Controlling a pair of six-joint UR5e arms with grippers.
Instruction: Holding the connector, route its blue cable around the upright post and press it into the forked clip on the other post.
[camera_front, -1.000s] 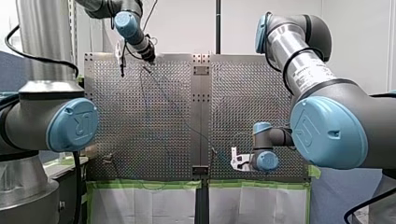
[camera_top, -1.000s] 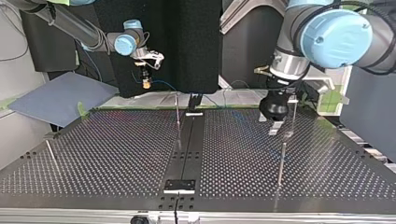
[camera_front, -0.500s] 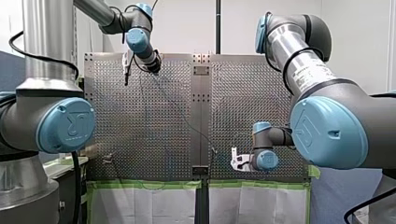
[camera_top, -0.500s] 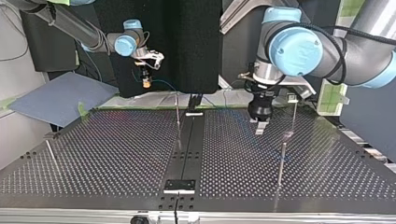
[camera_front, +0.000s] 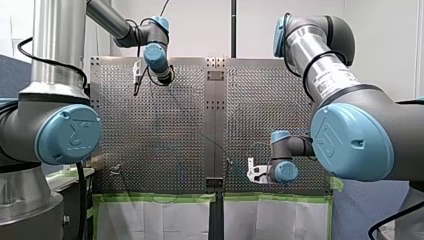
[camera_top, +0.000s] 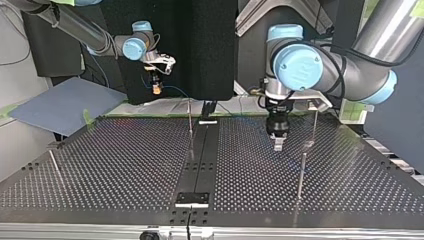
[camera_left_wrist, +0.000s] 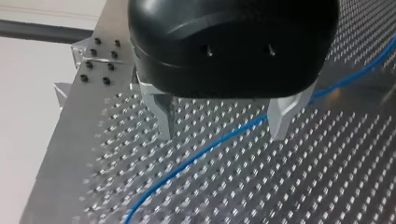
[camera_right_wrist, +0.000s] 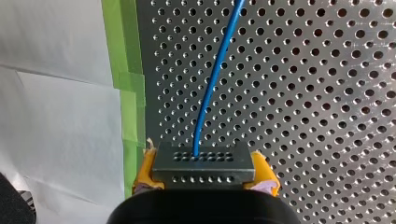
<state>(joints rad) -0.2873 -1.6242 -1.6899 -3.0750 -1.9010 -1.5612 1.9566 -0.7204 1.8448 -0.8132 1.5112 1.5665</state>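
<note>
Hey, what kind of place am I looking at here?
Most likely a robotics lab test bench: two industrial arms over a perforated metal table, thin upright posts standing on it, and a blue cable running from a connector clamped in my right gripper.

My left gripper (camera_top: 276, 143) is pointing down at perforated table (camera_top: 125, 165), near thin post (camera_top: 314, 125); my right gripper (camera_top: 157, 89) is hanging beyond far edge, blue cable (camera_top: 175, 89) trailing.
</note>
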